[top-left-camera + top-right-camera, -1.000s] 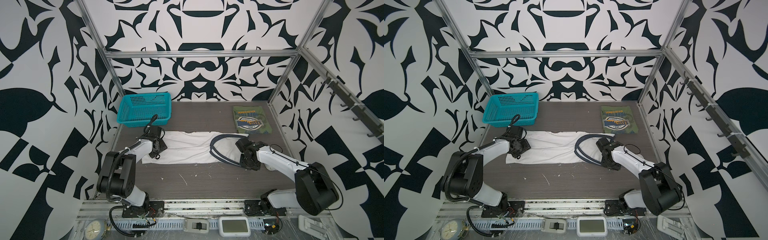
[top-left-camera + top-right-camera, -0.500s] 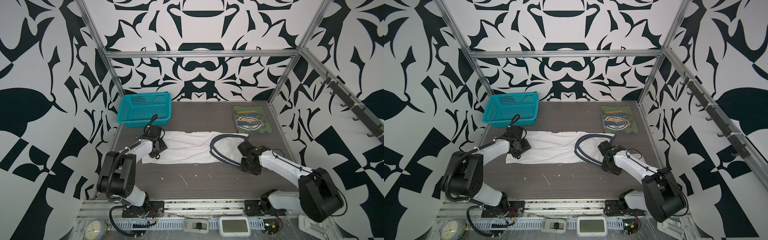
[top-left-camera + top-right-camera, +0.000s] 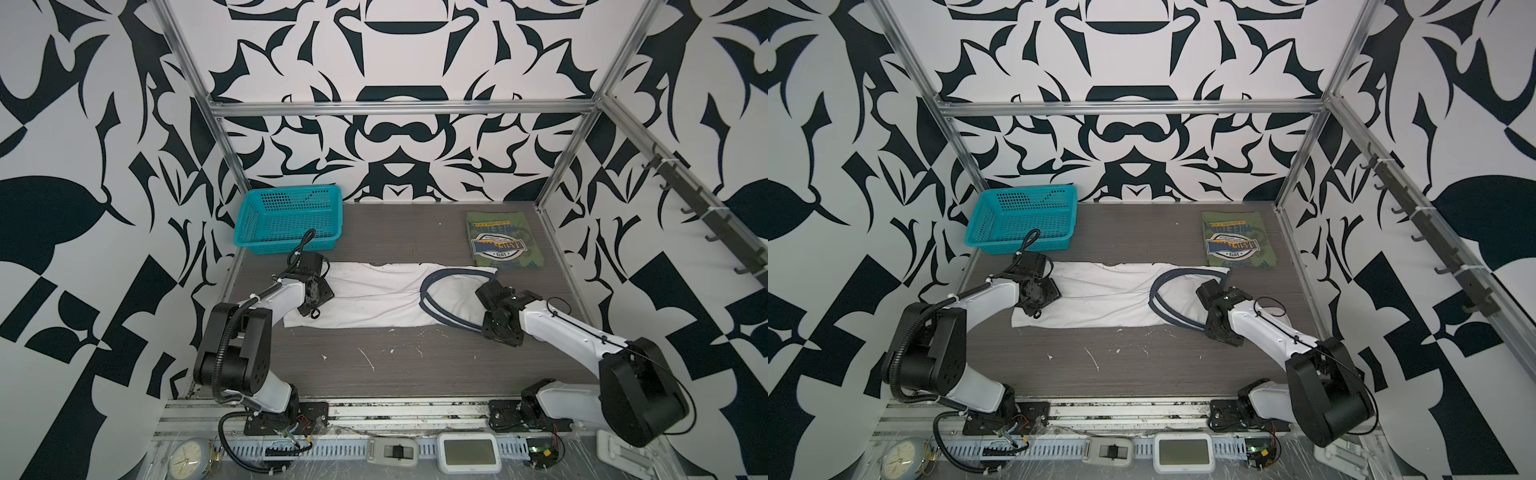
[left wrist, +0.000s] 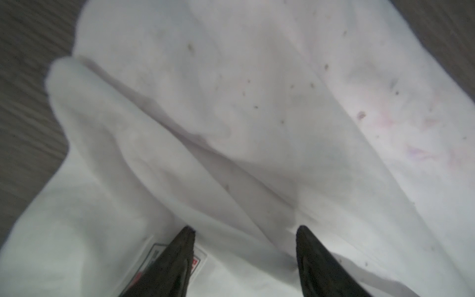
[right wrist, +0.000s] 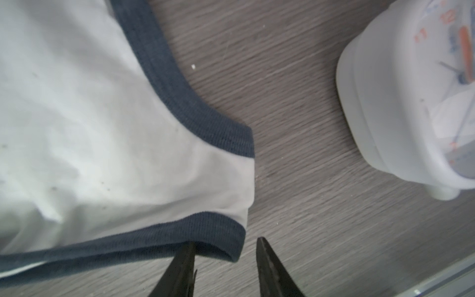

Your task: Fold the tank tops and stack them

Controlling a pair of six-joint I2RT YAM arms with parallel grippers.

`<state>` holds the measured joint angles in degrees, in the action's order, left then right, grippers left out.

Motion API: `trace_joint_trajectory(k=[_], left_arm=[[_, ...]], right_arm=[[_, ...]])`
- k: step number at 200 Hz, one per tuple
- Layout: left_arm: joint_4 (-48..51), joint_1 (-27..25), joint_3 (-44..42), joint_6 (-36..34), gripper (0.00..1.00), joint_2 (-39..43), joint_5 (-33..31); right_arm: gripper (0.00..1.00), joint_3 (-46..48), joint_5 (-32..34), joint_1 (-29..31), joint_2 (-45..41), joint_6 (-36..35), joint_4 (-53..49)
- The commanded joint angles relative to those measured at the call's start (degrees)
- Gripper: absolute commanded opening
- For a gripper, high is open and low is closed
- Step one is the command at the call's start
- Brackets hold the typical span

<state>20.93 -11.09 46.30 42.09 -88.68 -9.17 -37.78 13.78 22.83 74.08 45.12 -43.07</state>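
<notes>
Jaws (right) shifted along white tank top [image 3: 374,295]; left unmoved.

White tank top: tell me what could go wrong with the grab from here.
The right end effector stands open at the strap corner, one finger at the navy trim, the other over bare table: closing may catch only the trim's edge and slip.
The left end effector is open over a wrinkle in the white tank top: it may pinch one layer only, skewing the fold.

Bright, even light, faint shadows. Wrist views blurred; the white tank top [image 4: 231,115] ahead of the left gripper [image 4: 245,228] looks washed out.
</notes>
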Motion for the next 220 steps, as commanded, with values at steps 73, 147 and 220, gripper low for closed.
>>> trace_joint_trajectory(k=[73,147,220], left_arm=[[0.2,0.7,-2.0,-0.4,0.66,-0.5,-1.5],[-0.2,0.8,-2.5,-0.5,0.66,0.2,-2.9],[-1.0,2.6,-3.6,0.2,0.67,0.2,-4.7]], right_arm=[[0.21,-1.6,4.2,-1.0,3.0,-1.0,1.0],[0.02,-11.5,6.3,-3.8,5.6,-7.9,-4.9],[0.01,-20.4,3.8,-10.1,16.2,-15.1,-5.2]])
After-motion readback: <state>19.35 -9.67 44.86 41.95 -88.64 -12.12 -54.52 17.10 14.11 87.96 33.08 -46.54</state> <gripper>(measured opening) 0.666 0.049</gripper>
